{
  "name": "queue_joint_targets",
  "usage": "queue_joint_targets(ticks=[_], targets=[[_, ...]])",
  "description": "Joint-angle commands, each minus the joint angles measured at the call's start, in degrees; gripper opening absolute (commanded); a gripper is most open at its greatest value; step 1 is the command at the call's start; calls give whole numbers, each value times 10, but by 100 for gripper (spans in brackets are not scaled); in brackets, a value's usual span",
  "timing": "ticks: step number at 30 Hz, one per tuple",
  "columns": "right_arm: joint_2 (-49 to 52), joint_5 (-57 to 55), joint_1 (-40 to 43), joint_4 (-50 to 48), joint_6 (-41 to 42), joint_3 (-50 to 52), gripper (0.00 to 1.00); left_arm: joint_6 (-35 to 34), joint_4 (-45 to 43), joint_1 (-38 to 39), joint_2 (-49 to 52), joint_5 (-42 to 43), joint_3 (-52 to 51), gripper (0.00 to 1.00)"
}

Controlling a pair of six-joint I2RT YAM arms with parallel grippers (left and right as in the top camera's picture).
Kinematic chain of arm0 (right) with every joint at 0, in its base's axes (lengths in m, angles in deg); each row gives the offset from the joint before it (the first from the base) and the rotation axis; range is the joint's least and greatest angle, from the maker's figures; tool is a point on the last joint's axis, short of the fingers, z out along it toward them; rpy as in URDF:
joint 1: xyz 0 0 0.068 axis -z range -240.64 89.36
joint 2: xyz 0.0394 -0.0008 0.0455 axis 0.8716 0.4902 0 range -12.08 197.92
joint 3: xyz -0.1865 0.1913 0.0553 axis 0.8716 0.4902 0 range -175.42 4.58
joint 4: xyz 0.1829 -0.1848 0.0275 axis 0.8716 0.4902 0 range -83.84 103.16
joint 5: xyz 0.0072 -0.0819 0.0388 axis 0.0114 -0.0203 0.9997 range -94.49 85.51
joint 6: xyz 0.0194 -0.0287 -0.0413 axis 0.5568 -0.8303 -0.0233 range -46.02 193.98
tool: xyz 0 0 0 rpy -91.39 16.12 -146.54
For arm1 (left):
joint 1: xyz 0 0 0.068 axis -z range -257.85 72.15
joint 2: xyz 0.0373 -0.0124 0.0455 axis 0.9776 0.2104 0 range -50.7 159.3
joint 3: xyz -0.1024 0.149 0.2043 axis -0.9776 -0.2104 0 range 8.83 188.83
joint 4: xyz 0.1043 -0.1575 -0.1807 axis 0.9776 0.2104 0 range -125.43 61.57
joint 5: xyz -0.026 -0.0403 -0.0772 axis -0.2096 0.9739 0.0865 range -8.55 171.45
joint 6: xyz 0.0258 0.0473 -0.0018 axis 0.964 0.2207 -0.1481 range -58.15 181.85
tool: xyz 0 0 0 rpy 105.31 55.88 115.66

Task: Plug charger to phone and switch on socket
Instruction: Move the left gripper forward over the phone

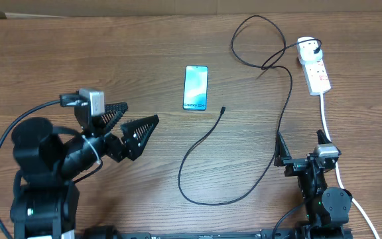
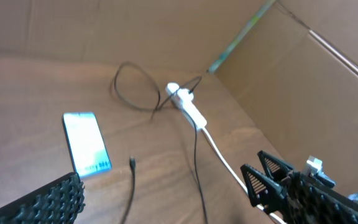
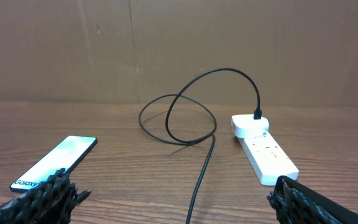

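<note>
The phone (image 1: 195, 87) lies flat at the table's middle back, its cyan screen up. The charger's connector tip (image 1: 223, 109) lies loose just right of the phone's near end. Its black cable (image 1: 211, 202) loops forward, then back to the black plug (image 1: 318, 48), which sits in the white socket strip (image 1: 314, 68) at the back right. My left gripper (image 1: 142, 111) is open and empty, left of the phone and pointing toward it. My right gripper (image 1: 302, 141) is open and empty, near the front right. The left wrist view shows the phone (image 2: 87, 144), tip (image 2: 132, 163) and socket (image 2: 188, 106). The right wrist view shows the phone (image 3: 53, 163), cable (image 3: 204, 168) and socket (image 3: 264, 148).
The socket's thick white cord (image 1: 326, 119) runs forward past the right arm's base. A cardboard wall (image 3: 166, 50) stands behind the table, and another cardboard panel (image 2: 303, 81) stands to the right of the socket.
</note>
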State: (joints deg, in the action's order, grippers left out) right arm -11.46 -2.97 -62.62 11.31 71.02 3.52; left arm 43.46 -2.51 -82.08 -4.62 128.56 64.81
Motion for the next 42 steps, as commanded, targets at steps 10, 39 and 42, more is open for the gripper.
queue_joint_targets(ticks=[10,39,42], targets=[[-5,0,-2,-3,1,6,100,-52,290,133,145,-375,240,100],[-5,0,-2,-3,1,6,100,-170,508,324,586,-544,618,100],[-5,0,-2,-3,1,6,100,-170,473,323,613,-544,617,100]])
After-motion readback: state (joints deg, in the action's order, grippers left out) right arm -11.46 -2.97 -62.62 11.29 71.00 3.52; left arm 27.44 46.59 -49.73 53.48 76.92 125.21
